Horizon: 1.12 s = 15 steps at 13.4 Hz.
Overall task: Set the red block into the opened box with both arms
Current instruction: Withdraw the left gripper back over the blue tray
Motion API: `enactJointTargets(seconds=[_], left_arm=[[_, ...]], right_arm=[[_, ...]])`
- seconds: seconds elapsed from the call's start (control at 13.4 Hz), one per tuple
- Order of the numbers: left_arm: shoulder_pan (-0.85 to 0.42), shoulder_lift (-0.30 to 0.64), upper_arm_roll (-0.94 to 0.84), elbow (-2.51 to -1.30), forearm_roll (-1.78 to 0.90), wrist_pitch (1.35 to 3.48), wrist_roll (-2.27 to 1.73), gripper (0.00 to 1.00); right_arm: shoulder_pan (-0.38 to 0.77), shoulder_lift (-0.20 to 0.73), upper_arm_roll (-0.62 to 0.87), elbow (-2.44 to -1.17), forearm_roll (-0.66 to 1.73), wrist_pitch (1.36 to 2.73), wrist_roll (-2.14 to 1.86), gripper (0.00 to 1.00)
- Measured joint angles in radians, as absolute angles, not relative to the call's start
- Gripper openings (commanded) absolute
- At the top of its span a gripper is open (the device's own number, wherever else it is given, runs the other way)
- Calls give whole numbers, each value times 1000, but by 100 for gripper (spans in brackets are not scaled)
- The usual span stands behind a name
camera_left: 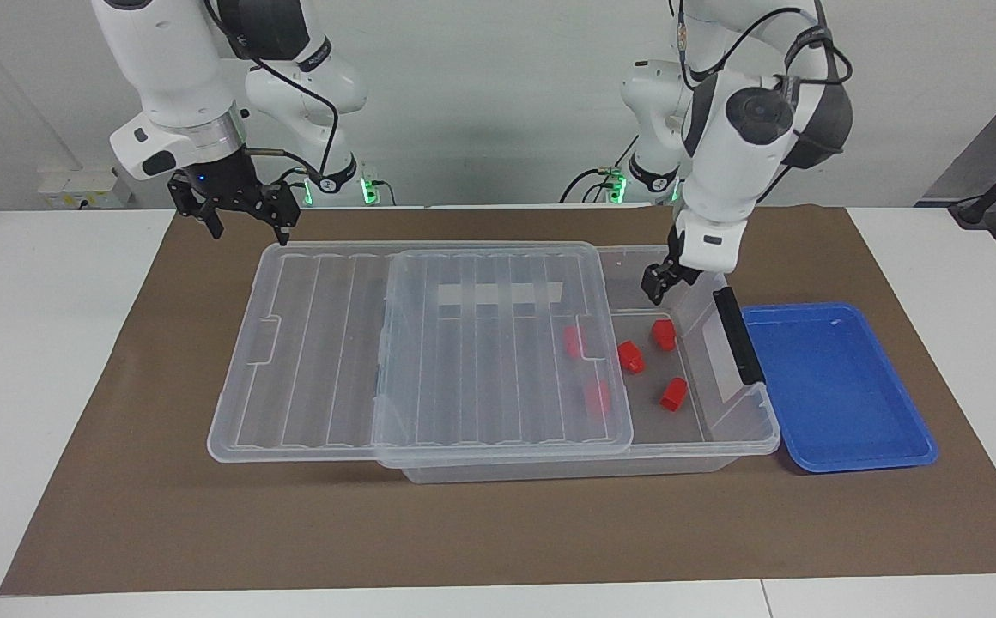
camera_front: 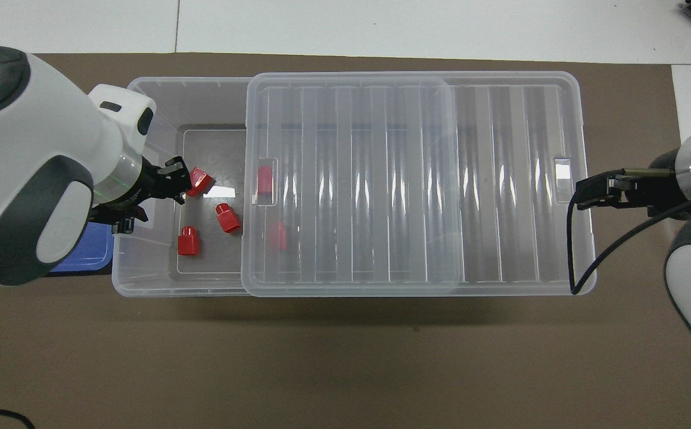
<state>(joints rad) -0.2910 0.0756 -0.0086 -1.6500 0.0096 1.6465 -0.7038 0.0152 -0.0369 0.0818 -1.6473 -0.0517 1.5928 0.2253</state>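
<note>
The opened box is a clear bin whose ribbed lid is slid toward the right arm's end, leaving the other end uncovered. Three red blocks lie on the bare floor of the box. Two more red blocks show through the lid. My left gripper hangs over the uncovered end, open and holding nothing. My right gripper waits open above about the middle of the lid's outer end, and shows in the overhead view as the right gripper beside the lid's end.
A shallow blue tray lies against the box's black handle at the left arm's end. In the overhead view the left arm covers most of the blue tray. A brown mat lies under everything.
</note>
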Motion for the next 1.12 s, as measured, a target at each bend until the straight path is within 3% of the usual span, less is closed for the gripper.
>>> enactJointTargets(seconds=[0.15, 0.3, 0.52, 0.6, 0.67, 0.74, 1.12], left_arm=[[-219, 44, -6, -1625, 10, 1605, -576, 59], [-125, 15, -2, -1625, 10, 1580, -416, 48], [10, 5, 3, -1637, 10, 1567, -122, 48], [64, 5, 4, -1642, 10, 1568, -20, 53], [106, 5, 6, -1647, 9, 1571, 50, 83], [126, 4, 7, -1654, 9, 1578, 88, 100], [94, 1, -24, -1676, 8, 1639, 104, 100]], right_arm=[[15, -37, 82, -1647, -52, 1593, 225, 100], [15, -37, 82, -1647, -52, 1593, 225, 100], [15, -37, 82, -1647, -52, 1593, 225, 100], [15, -37, 82, -1647, -52, 1593, 225, 100], [15, -37, 82, -1647, -52, 1593, 225, 100], [15, -37, 82, -1647, -52, 1593, 225, 100], [15, -37, 82, -1647, -52, 1589, 225, 100]])
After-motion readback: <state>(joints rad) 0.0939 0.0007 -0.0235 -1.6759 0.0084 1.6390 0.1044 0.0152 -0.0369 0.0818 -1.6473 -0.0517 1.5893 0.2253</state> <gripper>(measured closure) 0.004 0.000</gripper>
